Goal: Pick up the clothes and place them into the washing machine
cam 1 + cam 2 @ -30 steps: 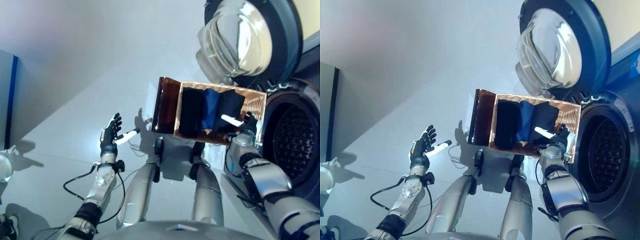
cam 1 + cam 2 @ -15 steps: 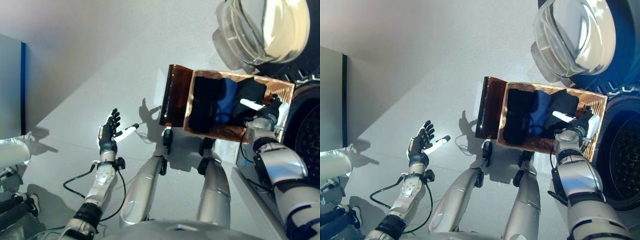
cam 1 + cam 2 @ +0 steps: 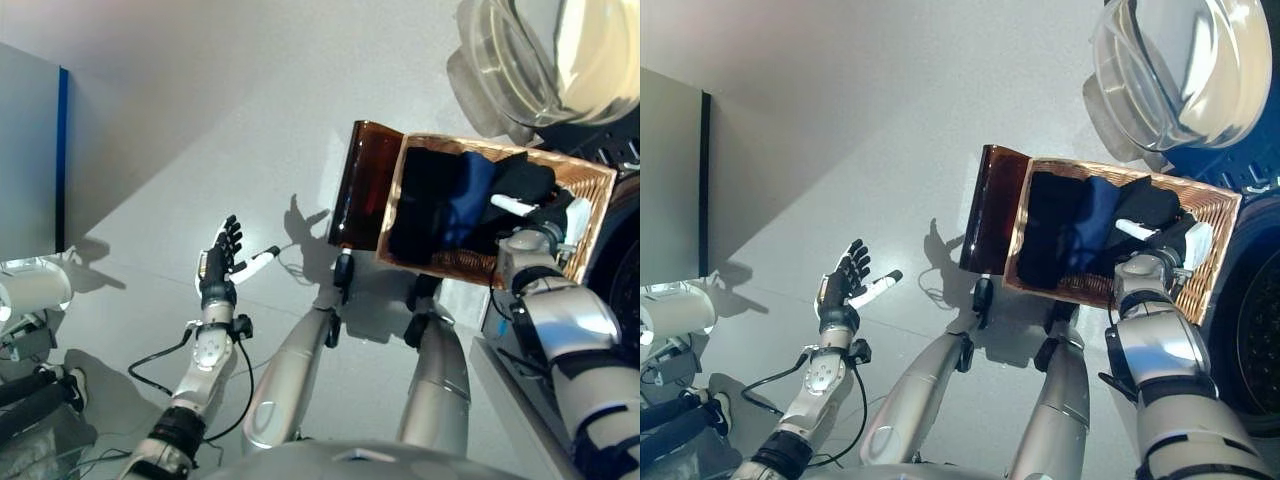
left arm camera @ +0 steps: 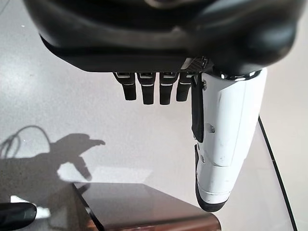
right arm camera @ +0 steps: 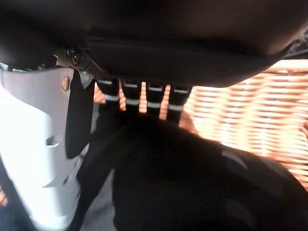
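The right hand (image 3: 1167,243) is lowered into the wicker basket (image 3: 1215,262), fingers extended against the black garment (image 5: 202,183) at the basket's right end; no grip is formed. All clothes (image 3: 450,205) remain in the basket. The left hand (image 3: 222,262) is held wide, empty. Transfer to the washing machine (image 3: 1240,330) is judged not started.
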Motion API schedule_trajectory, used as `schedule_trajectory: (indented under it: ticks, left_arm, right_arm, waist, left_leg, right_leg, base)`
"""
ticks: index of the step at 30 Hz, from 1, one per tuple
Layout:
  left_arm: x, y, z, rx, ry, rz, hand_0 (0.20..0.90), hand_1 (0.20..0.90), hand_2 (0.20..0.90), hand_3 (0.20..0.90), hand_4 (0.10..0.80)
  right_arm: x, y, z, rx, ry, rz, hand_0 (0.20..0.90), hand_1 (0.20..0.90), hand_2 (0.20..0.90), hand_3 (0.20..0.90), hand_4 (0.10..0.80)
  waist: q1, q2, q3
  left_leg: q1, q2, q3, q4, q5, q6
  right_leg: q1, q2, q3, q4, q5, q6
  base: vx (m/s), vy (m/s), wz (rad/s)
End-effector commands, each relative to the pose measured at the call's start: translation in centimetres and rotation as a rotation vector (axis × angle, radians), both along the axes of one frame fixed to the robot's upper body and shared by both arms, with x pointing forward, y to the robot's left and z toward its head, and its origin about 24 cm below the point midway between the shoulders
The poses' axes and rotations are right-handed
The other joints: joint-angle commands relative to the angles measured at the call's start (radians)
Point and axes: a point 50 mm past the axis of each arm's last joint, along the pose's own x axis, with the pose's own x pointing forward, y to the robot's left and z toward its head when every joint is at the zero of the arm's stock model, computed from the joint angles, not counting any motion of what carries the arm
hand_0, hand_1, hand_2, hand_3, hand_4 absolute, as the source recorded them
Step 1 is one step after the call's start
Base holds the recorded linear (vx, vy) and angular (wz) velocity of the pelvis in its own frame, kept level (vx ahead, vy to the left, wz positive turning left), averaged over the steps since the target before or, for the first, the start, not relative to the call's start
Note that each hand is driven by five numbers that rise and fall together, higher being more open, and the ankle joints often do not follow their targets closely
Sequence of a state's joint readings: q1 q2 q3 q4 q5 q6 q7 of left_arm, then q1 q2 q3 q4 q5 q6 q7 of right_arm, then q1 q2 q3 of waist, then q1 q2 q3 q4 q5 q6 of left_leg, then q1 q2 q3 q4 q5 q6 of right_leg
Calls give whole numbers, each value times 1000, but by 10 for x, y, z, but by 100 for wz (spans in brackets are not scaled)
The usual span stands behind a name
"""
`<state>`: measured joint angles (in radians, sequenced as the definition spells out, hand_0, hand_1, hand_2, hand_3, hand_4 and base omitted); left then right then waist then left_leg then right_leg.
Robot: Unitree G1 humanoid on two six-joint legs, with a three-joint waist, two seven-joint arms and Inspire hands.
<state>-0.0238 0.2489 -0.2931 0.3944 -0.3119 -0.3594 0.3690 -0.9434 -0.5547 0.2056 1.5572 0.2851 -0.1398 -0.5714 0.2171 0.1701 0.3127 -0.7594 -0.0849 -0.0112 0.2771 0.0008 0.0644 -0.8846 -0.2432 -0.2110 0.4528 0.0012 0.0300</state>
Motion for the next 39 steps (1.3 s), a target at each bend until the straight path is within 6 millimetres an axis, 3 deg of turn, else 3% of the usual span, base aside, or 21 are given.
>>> schedule_trajectory:
  ticks: [1, 12, 17, 19, 24, 29, 32, 35, 39]
  left_arm:
    - [-9, 16, 22, 14, -138, 56, 900, 900, 900, 900, 800]
    - [-13, 17, 17, -8, -115, 82, 900, 900, 900, 900, 800]
    - [-12, 19, 14, -32, -103, 88, 900, 900, 900, 900, 800]
    - [-11, 19, 15, -32, -110, 87, 900, 900, 900, 900, 800]
    - [-9, 24, 13, -54, -102, 120, 900, 900, 900, 900, 800]
    - [-7, 22, 5, -102, -72, 142, 900, 900, 900, 900, 800]
    - [-6, 16, 3, -144, -69, 137, 900, 900, 900, 900, 800]
    - [-8, 12, -5, -183, -42, 143, 900, 900, 900, 900, 800]
    - [-12, 8, -14, -231, -9, 148, 900, 900, 900, 900, 800]
  right_arm:
    - [-5, -23, 22, -142, 2, -33, 200, 200, 200, 200, 300]
    - [-27, -32, -6, -103, 65, -91, 200, 200, 200, 200, 300]
    - [-36, -44, -8, -47, 10, -127, 200, 200, 200, 200, 300]
    - [-36, -44, -8, -19, -30, -134, 200, 200, 200, 200, 300]
    - [-34, -34, -11, 251, -386, -189, 200, 200, 200, 200, 300]
    - [-40, 12, -46, 733, -876, -300, 200, 200, 200, 200, 300]
    - [-42, 33, -52, 866, -1042, -319, 200, 200, 200, 200, 300]
    - [-46, 42, -58, 920, -1130, -379, 200, 200, 200, 200, 300]
    - [-46, 40, -51, 926, -1236, -465, 200, 200, 200, 200, 300]
  waist:
    - [25, 67, -40]
    - [27, 76, -70]
    - [2, 69, -83]
    - [-3, 73, -79]
    - [-52, 60, -84]
    - [-97, 59, -75]
    - [-109, 67, -73]
    - [-117, 76, -76]
    - [-118, 94, -82]
  left_leg:
    - [-57, 0, -41, 17, -35, -93]
    - [11, -9, -44, -13, -30, -92]
    - [97, -4, -27, -67, -23, -92]
    - [98, 0, -18, -78, 7, -87]
    - [159, 10, 12, -119, 9, -83]
    - [172, 12, 25, -119, -2, -78]
    - [171, 14, 32, -114, -6, -76]
    - [169, 12, 35, -109, -9, -75]
    - [169, 8, 38, -111, -8, -76]
  right_leg:
    - [48, 9, 26, 59, -135, 55]
    - [117, 6, 29, 29, -134, 54]
    - [200, 10, 41, -46, -107, 62]
    - [202, 13, 36, -64, -69, 54]
    - [251, 27, 69, -130, -47, 60]
    - [256, 33, 82, -139, -51, 61]
    - [255, 34, 88, -139, -52, 61]
    - [255, 34, 91, -139, -55, 59]
    - [254, 32, 99, -142, -57, 59]
  base:
    - [8, 6, 3]
    - [21, 8, 2]
    - [28, 25, -5]
    - [-82, 48, -13]
    - [18, 40, -24]
    - [-12, 23, -25]
    - [-17, 9, -22]
    - [-12, -2, -8]
    - [0, 5, -1]
